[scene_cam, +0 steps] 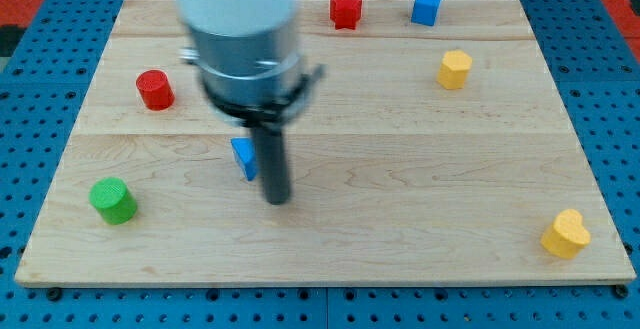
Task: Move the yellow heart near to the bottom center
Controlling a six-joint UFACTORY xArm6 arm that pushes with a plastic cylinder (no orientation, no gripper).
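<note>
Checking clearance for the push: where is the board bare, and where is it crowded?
Bare: the wide stretch between my tip and the yellow heart, along the view's bottom edge. Crowded: the view's top, with the red star, blue cube and yellow block, and around the blue block beside my tip.

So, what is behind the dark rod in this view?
A small blue block sits behind the dark rod, showing at its left side. The rod covers the block's right part, so its shape cannot be told.

The pale wooden bench (400, 179) is showing a yellow heart (565, 234), yellow block (454, 69), red cylinder (154, 89), red star (345, 10), green cylinder (112, 200), two blue blocks (427, 6) (243, 157), and my dark tip (276, 199).
</note>
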